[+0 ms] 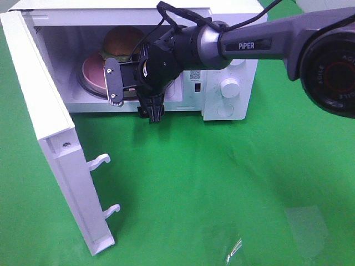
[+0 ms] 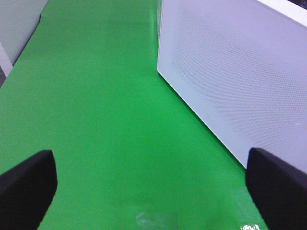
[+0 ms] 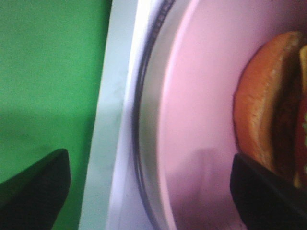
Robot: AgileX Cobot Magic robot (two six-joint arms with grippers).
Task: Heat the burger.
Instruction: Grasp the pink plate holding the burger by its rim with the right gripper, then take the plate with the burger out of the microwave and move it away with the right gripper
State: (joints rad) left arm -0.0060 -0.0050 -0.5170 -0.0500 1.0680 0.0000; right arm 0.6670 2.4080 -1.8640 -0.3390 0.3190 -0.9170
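Burger [image 1: 123, 41] on pink plate [image 1: 95, 72] inside microwave [image 1: 233, 55], upper left of frame. Right gripper [image 1: 128, 77] spread, empty, at opening. Left gripper [image 2: 148, 184] spread, empty. Door [image 1: 50, 138] open; closing, heating left.

The right arm [image 1: 249, 44] bears "PiPER"; its base joint [image 1: 338, 69] reads "AGILE".

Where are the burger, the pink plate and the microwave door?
burger [image 1: 122, 40], high view, top bun.
pink plate [image 1: 93, 72], high view, bare left part.
microwave door [image 1: 41, 111], high view, inner face.
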